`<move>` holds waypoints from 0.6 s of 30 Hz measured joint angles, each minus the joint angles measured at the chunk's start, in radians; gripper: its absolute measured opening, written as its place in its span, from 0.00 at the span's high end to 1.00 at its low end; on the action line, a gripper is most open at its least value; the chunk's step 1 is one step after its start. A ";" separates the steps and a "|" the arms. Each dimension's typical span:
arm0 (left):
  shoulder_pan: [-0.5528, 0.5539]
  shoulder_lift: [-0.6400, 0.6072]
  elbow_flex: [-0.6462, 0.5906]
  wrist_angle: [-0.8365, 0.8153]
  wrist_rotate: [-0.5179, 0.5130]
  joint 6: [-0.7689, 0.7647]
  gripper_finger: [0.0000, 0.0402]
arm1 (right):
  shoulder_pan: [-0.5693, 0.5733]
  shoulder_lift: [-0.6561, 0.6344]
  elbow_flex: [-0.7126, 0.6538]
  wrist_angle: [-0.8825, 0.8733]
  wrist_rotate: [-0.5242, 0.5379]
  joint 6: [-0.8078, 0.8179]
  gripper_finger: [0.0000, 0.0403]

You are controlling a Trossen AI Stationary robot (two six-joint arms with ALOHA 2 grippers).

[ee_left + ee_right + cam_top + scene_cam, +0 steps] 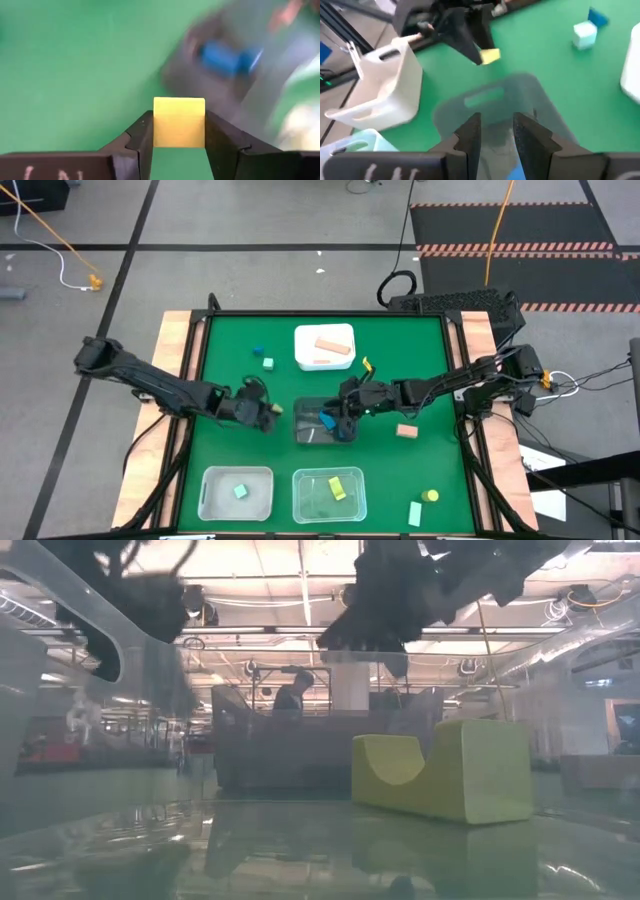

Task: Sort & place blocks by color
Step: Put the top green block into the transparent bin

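My left gripper (268, 416) is shut on a small yellow block (179, 122), just left of the dark bin (308, 432) at the table's middle. It also shows in the right wrist view (490, 55). My right gripper (345, 418) stands over the dark bin's right part, open and empty (497, 132). A blue block (328, 420) lies in that bin. Loose on the table lie a blue block (258, 351), a mint block (268, 363), a tan block (406, 431), a yellow cylinder (431, 496) and a mint bar (415, 513). My left gripper pinches the yellow block by two opposite sides (156, 125) between its two fingers. The block's front face stands past the fingertips. The fingers slant down toward the table's right. The block is clear of the table.
A white bin (300, 340) at the far middle holds a tan block. Two clear bins stand at the near edge: the left (210, 480) holds a mint block, the right (300, 480) a yellow one (450, 770). A small yellow piece (367, 365) lies right of the white bin.
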 joint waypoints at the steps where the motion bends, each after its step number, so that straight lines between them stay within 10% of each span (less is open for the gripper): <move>1: 0.002 -0.028 0.000 0.026 -0.032 -0.044 0.66 | 0.000 0.000 0.000 0.036 0.000 -0.020 0.74; 18: 0.003 -0.060 0.003 0.811 -0.167 -0.124 0.66 | -0.001 -0.001 0.000 0.519 0.008 -0.376 0.49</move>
